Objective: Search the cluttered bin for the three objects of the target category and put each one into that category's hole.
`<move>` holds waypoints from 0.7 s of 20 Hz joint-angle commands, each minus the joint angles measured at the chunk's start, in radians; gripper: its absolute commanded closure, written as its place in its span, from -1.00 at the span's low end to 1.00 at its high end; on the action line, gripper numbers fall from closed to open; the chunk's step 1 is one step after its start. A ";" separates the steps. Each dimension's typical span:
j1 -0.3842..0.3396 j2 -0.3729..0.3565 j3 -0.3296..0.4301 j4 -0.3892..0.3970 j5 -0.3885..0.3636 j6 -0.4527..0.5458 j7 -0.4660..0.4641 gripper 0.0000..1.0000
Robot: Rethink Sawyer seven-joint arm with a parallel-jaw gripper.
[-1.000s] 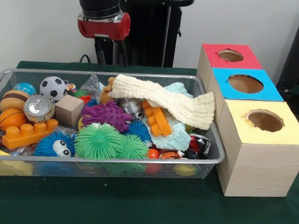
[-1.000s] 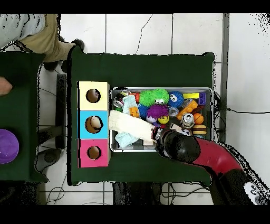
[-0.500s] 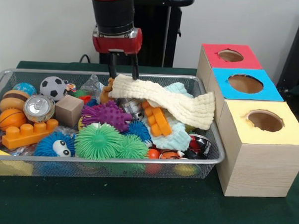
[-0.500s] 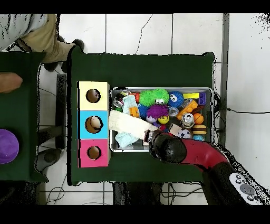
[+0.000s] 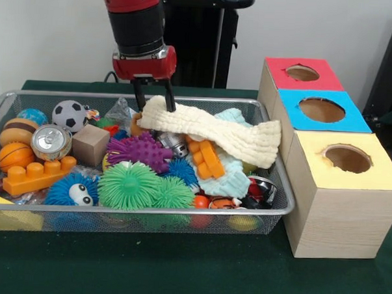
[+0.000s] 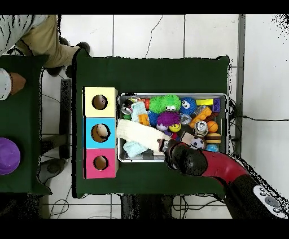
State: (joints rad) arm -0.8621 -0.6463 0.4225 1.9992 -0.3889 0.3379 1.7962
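A cream knitted cloth (image 5: pixel 216 131) lies draped over the toys at the back right of the wire bin (image 5: pixel 115 212). My gripper (image 5: pixel 153 103) has come down on the cloth's left end, and its fingers (image 5: pixel 138 95) stand apart on either side of that end, open. Under the cream cloth lies a light blue cloth (image 5: pixel 224 177). In the overhead view the red arm (image 6: pixel 195 160) covers the gripper, and the cream cloth (image 6: pixel 138 132) runs from it towards the boxes. To the right of the bin stand three boxes with holes: red (image 5: pixel 302 73), blue (image 5: pixel 321 110), yellow (image 5: pixel 347 160).
The bin holds several toys: spiky green balls (image 5: pixel 129 186), a purple spiky ball (image 5: pixel 140 150), orange bricks (image 5: pixel 38 174), a can (image 5: pixel 51 141), a wooden cube (image 5: pixel 90 144) and a football (image 5: pixel 70 115). A person's hand (image 6: pixel 11 83) rests at the overhead view's left edge.
The arm came down from above the bin's back edge and shifted a little right. Its fingers now straddle the cream cloth's left end, which has shifted slightly left.
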 commanded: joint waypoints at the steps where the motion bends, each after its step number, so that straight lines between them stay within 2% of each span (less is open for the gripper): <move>1: -0.069 0.050 0.115 -0.064 -0.045 0.139 -0.167 -1.00; 6: -0.111 0.031 0.156 -0.081 -0.033 0.232 -0.207 -1.00; 14: -0.154 0.070 0.201 -0.120 -0.055 0.305 -0.233 -1.00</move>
State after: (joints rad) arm -0.9981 -0.6267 0.5315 1.9973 -0.3895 0.5293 1.7962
